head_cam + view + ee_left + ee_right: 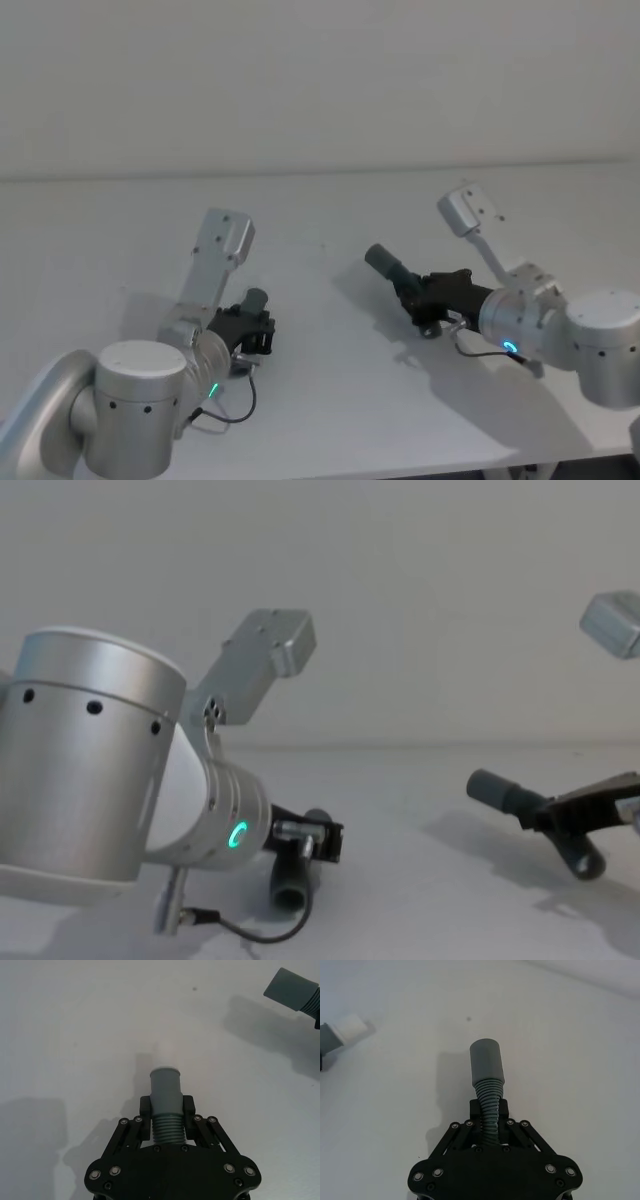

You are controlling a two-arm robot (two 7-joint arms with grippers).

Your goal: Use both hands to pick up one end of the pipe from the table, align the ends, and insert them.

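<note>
A plain white tabletop (pixel 330 310) runs back to a pale wall (pixel 300 80). At the lower left of the head view, the left end effector (pixel 166 1106) pinches one ribbed hose piece (pixel 166 1132) just behind its grey cuff (pixel 165 1087) — a white tip (pixel 349 1026) sticks out beyond it. At centre right, the right end effector (pixel 489 1109) is clamped on the ribs of the other hose piece (pixel 488 1092), its wider cuff (pixel 382 262) raised off the surface and aimed toward the upper left. The two ends are well apart, not yet joined.
</note>
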